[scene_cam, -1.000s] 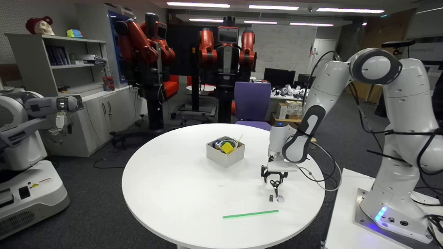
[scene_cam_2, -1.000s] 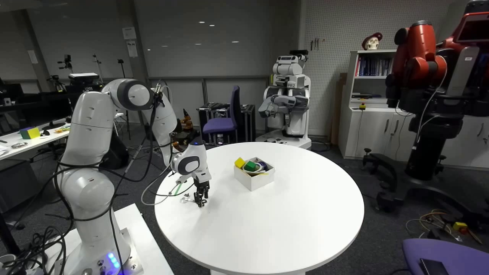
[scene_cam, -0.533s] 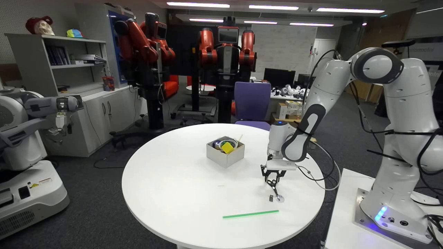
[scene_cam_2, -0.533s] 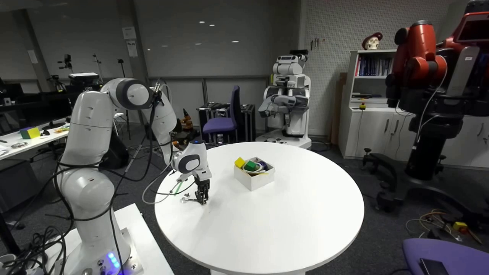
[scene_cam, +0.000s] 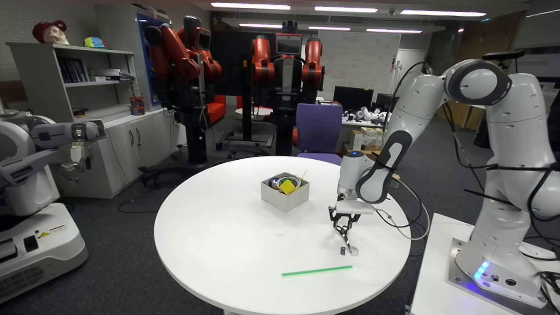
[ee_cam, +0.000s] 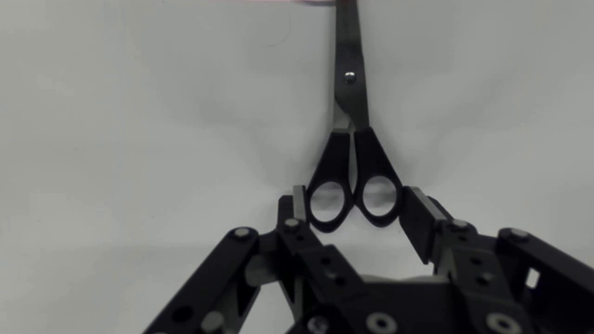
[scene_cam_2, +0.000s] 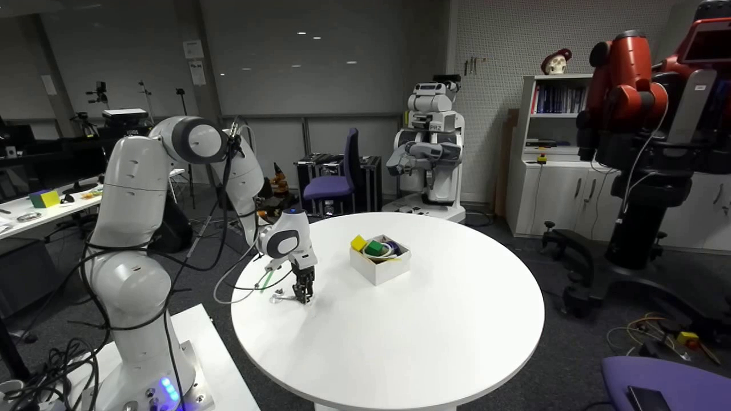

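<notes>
A pair of scissors (ee_cam: 351, 99) with black handles points its metal blades away from my gripper (ee_cam: 356, 203) in the wrist view. The fingers (ee_cam: 420, 218) press against the outer sides of the two handle loops, one finger on each side, so my gripper is shut on the scissors. In both exterior views the gripper (scene_cam: 343, 227) is low over the round white table, tilted scissors (scene_cam: 346, 240) between its fingers. Close to the blade tips lie a shiny clear piece (scene_cam: 354, 251) and a small dark piece (scene_cam: 342, 250). Whether the blades touch the shiny piece I cannot tell.
A green stick (scene_cam: 317, 271) lies on the white table (scene_cam: 218, 245), nearer an exterior camera than the scissors. A white open box (scene_cam: 284, 201) holding yellow and green blocks and a coiled cable stands farther in. A purple chair (scene_cam: 319, 127) is beyond the table edge.
The fingers have come together from a wider stance onto the scissors' handles. My gripper has shifted slightly, and the handle end has swung a little with it. Stick and box stay put.
</notes>
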Robot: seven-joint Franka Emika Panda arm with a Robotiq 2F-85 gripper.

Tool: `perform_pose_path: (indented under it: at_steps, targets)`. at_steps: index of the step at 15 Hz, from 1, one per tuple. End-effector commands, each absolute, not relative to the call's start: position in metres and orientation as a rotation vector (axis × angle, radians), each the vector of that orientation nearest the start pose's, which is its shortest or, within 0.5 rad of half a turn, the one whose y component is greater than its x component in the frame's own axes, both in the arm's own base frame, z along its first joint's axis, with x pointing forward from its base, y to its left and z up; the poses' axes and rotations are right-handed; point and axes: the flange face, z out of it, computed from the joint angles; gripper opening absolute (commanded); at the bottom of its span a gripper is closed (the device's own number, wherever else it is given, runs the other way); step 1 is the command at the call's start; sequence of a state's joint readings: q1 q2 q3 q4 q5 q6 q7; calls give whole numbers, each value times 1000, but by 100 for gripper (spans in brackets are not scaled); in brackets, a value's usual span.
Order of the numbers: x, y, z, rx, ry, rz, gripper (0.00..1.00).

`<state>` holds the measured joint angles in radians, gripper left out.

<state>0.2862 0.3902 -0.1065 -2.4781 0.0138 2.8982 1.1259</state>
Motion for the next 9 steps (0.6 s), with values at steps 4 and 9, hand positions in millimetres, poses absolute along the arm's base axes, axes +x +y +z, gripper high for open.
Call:
perform_pose_path:
  at_steps: [4,9]
  targets:
    - [481,63,208,-2680,1460,-262,30]
    - [510,42,262,-2546,1539,-403,30]
